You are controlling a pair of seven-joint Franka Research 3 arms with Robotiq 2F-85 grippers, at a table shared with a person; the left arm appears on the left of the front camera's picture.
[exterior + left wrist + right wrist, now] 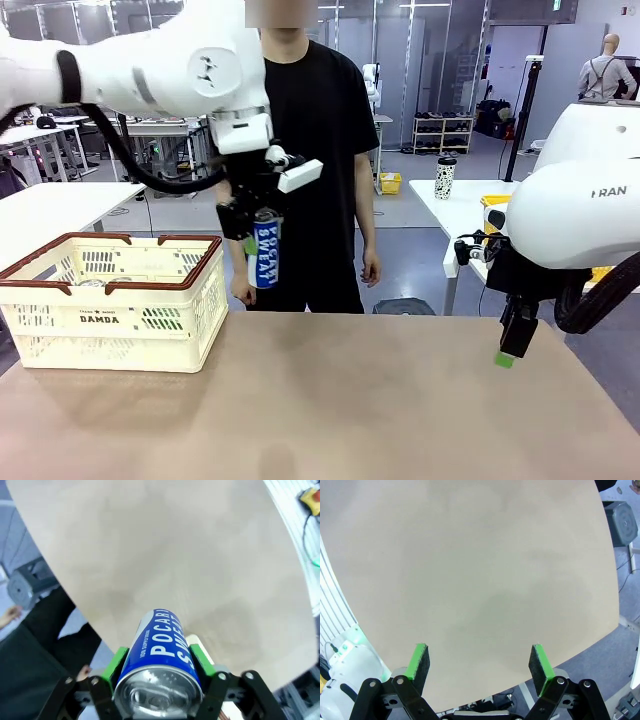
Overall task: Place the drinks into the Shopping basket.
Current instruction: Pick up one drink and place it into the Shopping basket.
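1. Grip check: left gripper (262,240) is clamped on a blue can (265,255), green pads (118,658) pressing either side of the upper body, can hanging upright in mid-air. Wrist view shows the can top close to the palm, so most of the length hangs below the pads. Risk: can pivots or slides down if the pinch is light on smooth metal.
2. Right gripper (480,662) has its jaws wide apart, nothing between them, hovering above bare table (470,570) on the right side. No collision risk from it where it sits, unless it swings toward the middle.
3. Position: can is above the table just right of the basket (110,300), not over the opening. Letting go here drops it on the tabletop; it probably dents, rolls, maybe goes off the edge.
4. Clearance: can bottom sits about level with the basket's near right rim (215,245). Sideways travel at this height may clip the rim or handle and knock the can loose or shove the basket.
5. Inside the basket something metallic shows through the lattice, can't tell exactly what. A drop from height could hit it and bounce.
6. Person (320,150) stands right behind the can at the far side, hands down. Arm swing toward them is a contact hazard.
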